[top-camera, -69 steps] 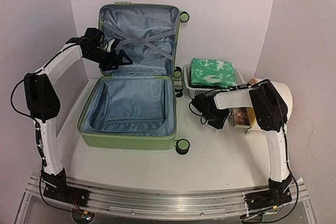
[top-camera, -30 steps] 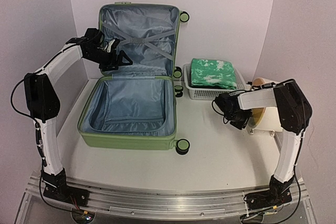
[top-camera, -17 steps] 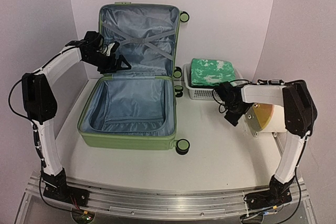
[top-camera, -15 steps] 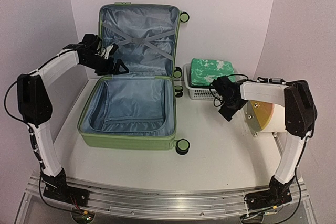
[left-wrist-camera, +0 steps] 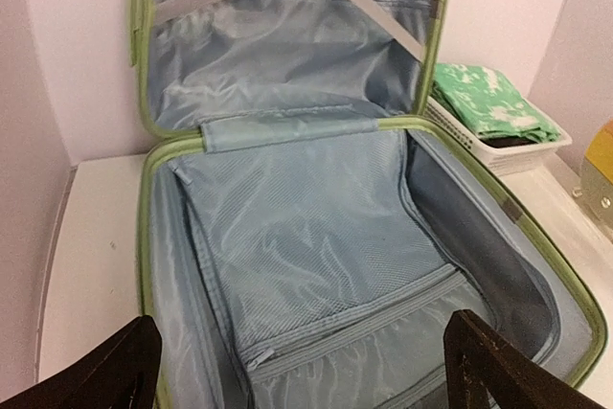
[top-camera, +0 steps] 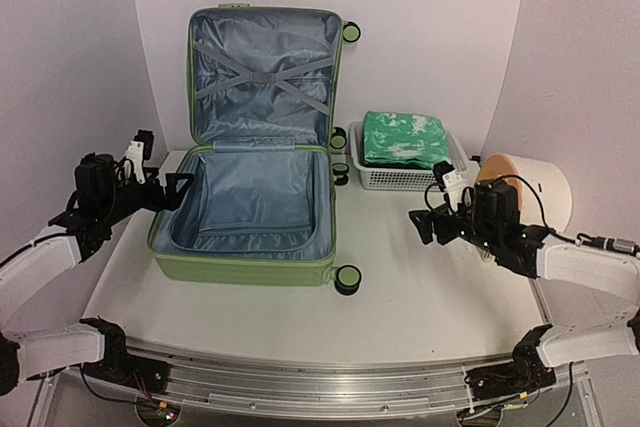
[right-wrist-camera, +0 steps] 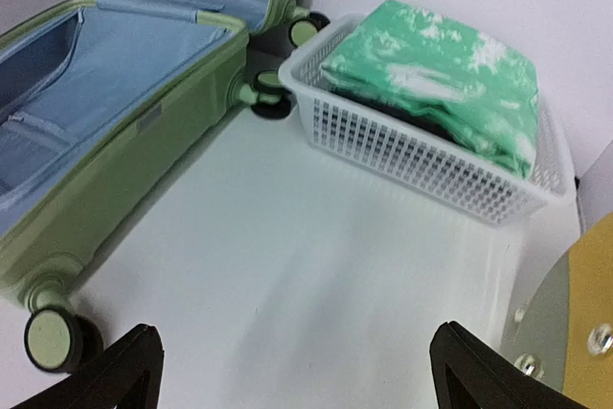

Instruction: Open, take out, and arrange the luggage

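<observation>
Both look the same build to me: left arm (top-camera: 35, 262) and right arm (top-camera: 590, 267) have white rounded link shells and black joint housings. Left gripper (top-camera: 170, 190) and right gripper (top-camera: 420, 224) black, white patches behind. Thin black cables loop alongside. Black bases (top-camera: 105, 337). Fingers (left-wrist-camera: 105, 380) dark, tapered

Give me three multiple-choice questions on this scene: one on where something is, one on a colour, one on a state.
1. Where is the basket? A) right of the suitcase B) inside it C) left of it
2. What colour is the folded cloth in the basket? A) red B) green and white C) black
3. The suitcase is: A) shut B) open, full C) open, empty
Answers: 1 A, it sits outside, to the right; 2 B, a mottled green print; 3 C, open with nothing inside.
</observation>
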Controlling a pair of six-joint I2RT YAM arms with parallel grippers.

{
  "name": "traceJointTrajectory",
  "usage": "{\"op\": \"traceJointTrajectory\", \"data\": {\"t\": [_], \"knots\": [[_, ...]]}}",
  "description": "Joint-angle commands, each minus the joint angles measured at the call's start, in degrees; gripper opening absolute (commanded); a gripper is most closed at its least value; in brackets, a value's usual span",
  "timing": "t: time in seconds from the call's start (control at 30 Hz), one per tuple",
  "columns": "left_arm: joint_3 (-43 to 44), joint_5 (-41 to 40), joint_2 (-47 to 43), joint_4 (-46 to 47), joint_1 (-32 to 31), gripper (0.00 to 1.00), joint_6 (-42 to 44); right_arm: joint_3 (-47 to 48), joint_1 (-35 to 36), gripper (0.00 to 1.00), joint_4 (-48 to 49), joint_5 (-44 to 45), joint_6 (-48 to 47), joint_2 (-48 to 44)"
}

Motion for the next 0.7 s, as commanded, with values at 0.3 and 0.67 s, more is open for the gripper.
{"op": "traceJointTrajectory", "data": {"t": [0.3, 0.67], "knots": [[-21.28, -8.06, -20.16, 1.39, 10.72, 0.98, -3.51, -29.6, -2.67, 0.98, 9.97, 17.16, 9.87, -36.81], [-27.01, -4.83, -21.95, 8.17, 13.15, 0.96, -5.28, -34.79, -2.69, 0.98, 4.13, 22.57, 12.37, -45.72]]}}
